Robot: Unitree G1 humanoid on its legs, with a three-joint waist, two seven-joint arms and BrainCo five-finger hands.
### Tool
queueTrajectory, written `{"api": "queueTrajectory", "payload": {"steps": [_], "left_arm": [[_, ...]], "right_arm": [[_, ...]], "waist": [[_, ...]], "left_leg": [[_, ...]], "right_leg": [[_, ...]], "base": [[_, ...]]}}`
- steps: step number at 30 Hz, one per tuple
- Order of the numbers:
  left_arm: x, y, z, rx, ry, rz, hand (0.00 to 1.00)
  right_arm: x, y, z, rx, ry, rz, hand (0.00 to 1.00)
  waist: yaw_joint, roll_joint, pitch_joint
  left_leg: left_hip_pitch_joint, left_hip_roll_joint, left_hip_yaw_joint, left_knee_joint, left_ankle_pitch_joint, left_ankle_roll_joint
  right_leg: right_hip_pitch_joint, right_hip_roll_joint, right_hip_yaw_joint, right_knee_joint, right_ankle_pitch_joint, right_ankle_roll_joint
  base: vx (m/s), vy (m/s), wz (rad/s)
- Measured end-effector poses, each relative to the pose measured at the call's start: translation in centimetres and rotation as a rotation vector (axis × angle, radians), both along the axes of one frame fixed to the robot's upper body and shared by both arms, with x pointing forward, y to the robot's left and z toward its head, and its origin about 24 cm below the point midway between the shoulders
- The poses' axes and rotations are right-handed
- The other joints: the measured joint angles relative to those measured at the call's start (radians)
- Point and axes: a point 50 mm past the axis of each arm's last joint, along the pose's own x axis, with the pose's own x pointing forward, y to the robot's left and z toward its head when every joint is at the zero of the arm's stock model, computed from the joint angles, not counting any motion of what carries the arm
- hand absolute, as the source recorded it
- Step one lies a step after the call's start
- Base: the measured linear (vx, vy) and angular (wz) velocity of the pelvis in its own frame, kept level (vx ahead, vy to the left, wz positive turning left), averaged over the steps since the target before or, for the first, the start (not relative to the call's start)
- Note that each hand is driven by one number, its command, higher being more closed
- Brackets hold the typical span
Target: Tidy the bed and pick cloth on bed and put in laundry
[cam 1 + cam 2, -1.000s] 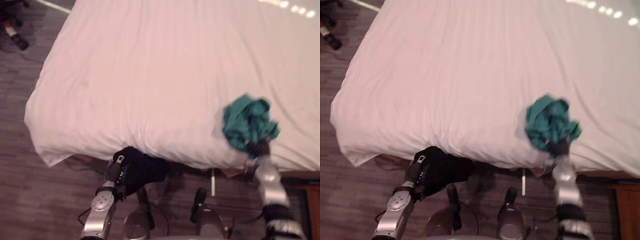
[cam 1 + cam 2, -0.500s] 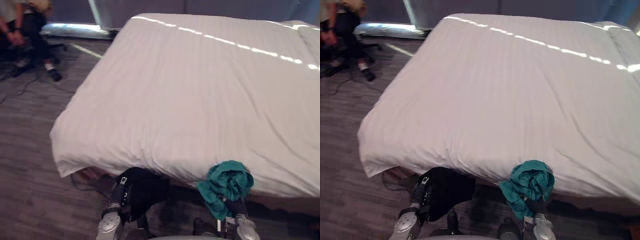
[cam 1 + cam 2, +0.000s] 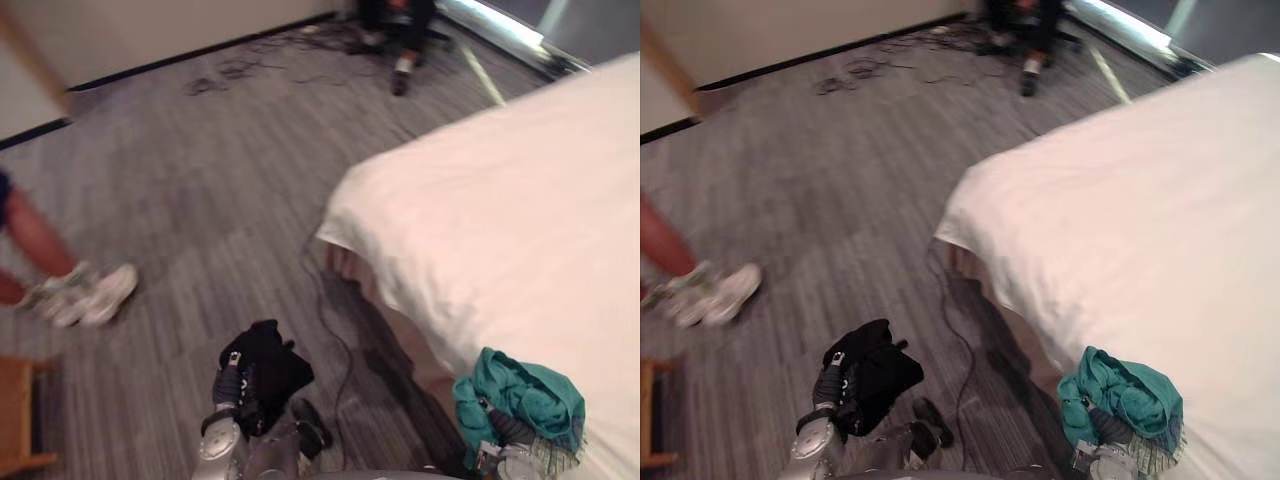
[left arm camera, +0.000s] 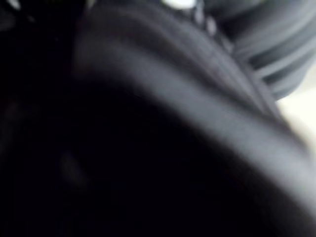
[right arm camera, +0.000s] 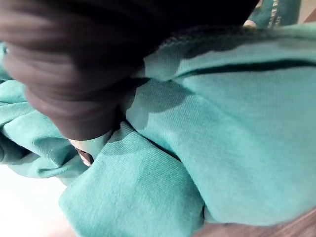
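Grey striped carpet (image 3: 200,180); pale wall (image 3: 180,25), dark baseboard (image 3: 200,52); wooden furniture (image 3: 15,410) lower left.

Teal cloth (image 3: 525,395), black cloth (image 3: 268,365), white bed (image 3: 510,220)

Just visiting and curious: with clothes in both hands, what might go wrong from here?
The teal cloth is a loose bundle over the right hand and might slip off. A person's shoes stand close on the robot's left; stepping that way risks a bump.
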Motion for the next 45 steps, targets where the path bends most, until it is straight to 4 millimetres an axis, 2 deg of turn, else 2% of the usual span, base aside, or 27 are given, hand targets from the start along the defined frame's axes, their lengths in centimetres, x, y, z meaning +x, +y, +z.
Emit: {"api": "queueTrajectory", "payload": {"steps": [2, 4, 5, 6, 7, 8, 9, 12, 13, 19, 22, 26, 27, 28, 29, 30, 31, 33, 35, 37, 38, 40, 41, 42, 43, 44, 45], "left_arm": [[0.2, 0.4, 0.1, 0.020, -0.003, -0.007, 1.00], [0.2, 0.8, 0.2, 0.043, -0.003, -0.021, 1.00], [0.1, 1.0, 0.3, 0.051, -0.006, -0.025, 1.00], [0.3, 2.0, 1.0, 0.097, -0.039, -0.033, 1.00], [0.2, 2.5, 0.7, 0.113, -0.016, -0.037, 1.00], [0.0, 2.5, 0.3, 0.112, 0.004, -0.039, 1.00], [-0.7, 1.8, -0.3, 0.096, 0.039, -0.060, 1.00], [-1.9, 0.3, -1.3, 0.053, 0.084, -0.084, 1.00], [-1.1, -2.0, -2.4, 0.016, 0.124, -0.166, 1.00], [-1.1, -1.9, -2.4, 0.016, 0.128, -0.163, 1.00], [-1.6, -1.5, -3.4, 0.019, 0.180, -0.145, 1.00], [-1.8, -0.2, -4.0, 0.034, 0.223, -0.105, 1.00], [-1.9, -0.1, -4.2, 0.022, 0.231, -0.076, 1.00], [-2.5, 0.5, -4.4, 0.022, 0.250, -0.031, 1.00], [-2.5, 1.2, -4.3, 0.036, 0.249, -0.014, 1.00], [-2.2, 2.4, -3.9, 0.075, 0.237, 0.002, 1.00], [-1.9, 1.9, -4.0, 0.064, 0.246, 0.012, 1.00], [-2.0, 1.8, -4.1, 0.064, 0.250, 0.020, 1.00], [-1.7, 1.7, -3.8, 0.060, 0.229, 0.018, 1.00], [-1.0, 1.1, -3.1, 0.044, 0.186, 0.019, 1.00], [-0.9, 1.0, -3.0, 0.040, 0.177, 0.020, 1.00], [-0.5, 0.8, -2.8, 0.035, 0.164, 0.016, 1.00], [-0.5, 0.6, -2.9, 0.031, 0.164, 0.012, 1.00], [-0.2, 0.4, -2.7, 0.029, 0.153, 0.004, 1.00], [0.0, 0.5, -2.6, 0.032, 0.148, 0.001, 1.00], [-0.1, 0.8, -2.6, 0.040, 0.152, 0.001, 1.00], [-0.4, 1.0, -2.6, 0.056, 0.157, -0.008, 1.00]], "right_arm": [[2.2, 1.2, 1.1, 0.008, -0.074, 0.075, 1.00], [4.0, 2.1, 2.3, 0.014, -0.170, 0.103, 1.00], [4.2, 2.5, 2.3, 0.029, -0.180, 0.098, 1.00], [4.9, 3.4, 2.6, 0.057, -0.216, 0.095, 1.00], [5.2, 4.0, 2.7, 0.079, -0.229, 0.097, 1.00], [5.3, 4.2, 2.6, 0.086, -0.229, 0.107, 1.00], [5.0, 4.5, 2.3, 0.106, -0.214, 0.114, 1.00], [4.8, 4.5, 1.9, 0.113, -0.193, 0.114, 1.00], [1.3, 4.2, -0.4, 0.141, -0.067, 0.066, 1.00], [1.1, 4.1, -0.7, 0.142, -0.053, 0.060, 1.00], [0.0, 3.5, -2.4, 0.153, 0.041, 0.022, 1.00], [-1.6, 2.5, -3.9, 0.151, 0.153, -0.018, 1.00], [-1.9, 2.1, -4.0, 0.140, 0.174, -0.018, 1.00], [-1.8, 1.9, -4.0, 0.124, 0.180, -0.012, 1.00], [-1.7, 1.9, -3.9, 0.121, 0.178, -0.014, 1.00], [-1.6, 1.7, -3.8, 0.114, 0.173, -0.018, 1.00], [-1.2, 0.6, -3.6, 0.083, 0.174, -0.039, 1.00], [0.0, -0.5, -2.8, 0.047, 0.139, -0.048, 1.00], [1.0, -0.9, -2.2, 0.030, 0.105, -0.046, 1.00], [1.8, -1.3, -1.8, 0.008, 0.092, -0.032, 1.00], [2.0, -1.2, -1.7, 0.005, 0.087, -0.028, 1.00], [2.4, -0.9, -1.6, 0.009, 0.081, -0.010, 1.00], [2.5, -0.6, -1.7, 0.011, 0.085, 0.007, 1.00], [2.5, -0.4, -1.8, 0.008, 0.089, 0.015, 1.00], [2.7, -0.1, -1.8, 0.015, 0.086, 0.019, 1.00], [3.1, 0.4, -1.8, 0.025, 0.077, 0.026, 1.00], [2.9, 0.8, -2.0, 0.037, 0.083, 0.025, 1.00]], "waist": [[0.001, -0.003, 0.000], [-0.013, 0.010, 0.009], [-0.017, -0.004, 0.010], [-0.018, -0.063, 0.027], [-0.015, -0.080, 0.052], [-0.013, -0.098, 0.049], [-0.009, -0.084, 0.049], [0.023, -0.059, 0.042], [0.036, -0.028, -0.028], [0.036, -0.029, -0.028], [0.035, -0.030, -0.029], [0.033, -0.031, -0.024], [0.036, -0.015, -0.009], [0.053, 0.007, 0.016], [0.054, -0.002, 0.021], [0.059, -0.044, 0.036], [0.063, -0.019, 0.059], [0.064, -0.012, 0.067], [0.063, -0.004, 0.073], [0.064, -0.003, 0.074], [0.068, -0.001, 0.074], [0.089, -0.030, 0.071], [0.088, -0.052, 0.067], [0.083, -0.076, 0.075], [0.084, -0.090, 0.082], [0.084, -0.102, 0.088], [0.076, -0.094, 0.092]], "left_leg": [[0.018, -0.054, -0.090, -0.058, 0.018, -0.027], [0.099, -0.107, -0.147, -0.210, 0.021, -0.062], [0.107, -0.120, -0.146, -0.215, -0.018, -0.133], [0.057, -0.130, -0.218, -0.014, 0.029, 0.041], [0.074, -0.155, -0.265, 0.002, -0.011, 0.014], [0.085, -0.164, -0.269, -0.007, -0.013, -0.002], [0.103, -0.172, -0.307, -0.020, -0.013, -0.001], [0.145, -0.165, -0.310, -0.077, -0.005, -0.011], [0.259, -0.127, -0.329, -0.304, 0.092, -0.053], [0.263, -0.126, -0.324, -0.305, 0.091, -0.054], [0.292, -0.123, -0.313, -0.308, 0.090, -0.056], [0.260, -0.105, -0.321, -0.187, 0.011, -0.097], [0.239, -0.072, -0.311, -0.100, -0.052, -0.133], [0.216, -0.019, -0.294, 0.064, -0.116, -0.219], [0.181, -0.007, -0.291, 0.164, -0.118, -0.224], [0.079, -0.004, -0.263, 0.384, -0.096, -0.233], [0.006, 0.047, -0.271, 0.549, -0.116, -0.199], [-0.047, 0.057, -0.260, 0.526, -0.138, -0.178], [-0.064, 0.047, -0.236, 0.326, -0.132, -0.186], [-0.064, 0.016, -0.212, -0.002, -0.049, -0.200], [-0.065, 0.014, -0.204, -0.049, -0.028, -0.200], [-0.067, -0.017, -0.194, -0.067, 0.065, -0.123], [-0.059, -0.040, -0.197, -0.034, 0.087, -0.059], [-0.058, -0.051, -0.182, 0.032, 0.068, -0.027], [-0.047, -0.050, -0.174, 0.067, 0.059, -0.022], [0.002, -0.048, -0.178, 0.078, 0.025, -0.026], [0.101, -0.042, -0.209, 0.034, -0.021, -0.040]], "right_leg": [[-0.113, 0.058, 0.202, 0.098, -0.042, 0.024], [-0.204, 0.210, 0.421, 0.024, -0.106, 0.099], [-0.221, 0.220, 0.468, -0.036, -0.110, 0.107], [-0.259, 0.190, 0.551, -0.164, -0.099, 0.139], [-0.266, 0.186, 0.626, -0.259, -0.089, 0.189], [-0.272, 0.199, 0.678, -0.322, -0.078, 0.202], [-0.267, 0.240, 0.740, -0.399, 0.018, 0.204], [-0.212, 0.270, 0.740, -0.531, 0.079, 0.190], [-0.108, 0.336, 0.724, -0.741, 0.180, 0.157], [-0.105, 0.337, 0.729, -0.744, 0.180, 0.157], [-0.082, 0.340, 0.738, -0.746, 0.175, 0.154], [-0.078, 0.346, 0.725, -0.690, 0.124, 0.134], [-0.077, 0.372, 0.708, -0.615, 0.086, 0.124], [-0.062, 0.432, 0.658, -0.474, 0.015, 0.091], [-0.047, 0.442, 0.646, -0.434, -0.020, 0.077], [-0.003, 0.428, 0.630, -0.463, -0.111, 0.004], [0.031, 0.441, 0.590, -0.477, -0.119, -0.007], [0.042, 0.441, 0.594, -0.511, -0.116, -0.012], [0.042, 0.434, 0.614, -0.557, -0.111, -0.010], [0.062, 0.417, 0.625, -0.621, -0.100, 0.022], [0.069, 0.417, 0.632, -0.636, -0.100, 0.032], [0.102, 0.382, 0.643, -0.649, -0.124, 0.086], [0.099, 0.347, 0.645, -0.599, -0.149, 0.129], [0.061, 0.315, 0.655, -0.461, -0.150, 0.156], [0.028, 0.308, 0.662, -0.351, -0.123, 0.206], [-0.014, 0.304, 0.664, -0.185, -0.030, 0.279], [-0.096, 0.302, 0.663, 0.046, 0.161, 0.324]], "base": [[0.14, 0.143, 1.86], [0.21, 0.110, 2.25], [0.23, -0.033, 2.19], [0.22, -0.092, 1.85], [0.19, -0.145, 1.61], [0.12, -0.107, 1.16], [0.12, -0.058, 0.63], [0.13, -0.007, 0.02], [0.06, -0.005, -0.08], [0.00, 0.000, -0.01], [0.01, -0.015, -0.12], [0.01, -0.056, 0.04], [-0.02, -0.130, -0.21], [0.00, -0.147, -0.23], [-0.01, -0.202, -0.03], [-0.04, -0.222, 0.38], [-0.06, -0.170, 0.31], [0.09, -0.088, 0.08], [0.21, -0.055, 0.00], [0.40, 0.002, -0.05], [0.46, 0.046, -0.22], [0.50, 0.072, -0.31], [0.64, 0.043, -0.02], [0.79, 0.043, 0.10], [0.80, 0.059, 0.11], [0.82, 0.110, 0.07], [0.70, 0.089, 0.17]]}}
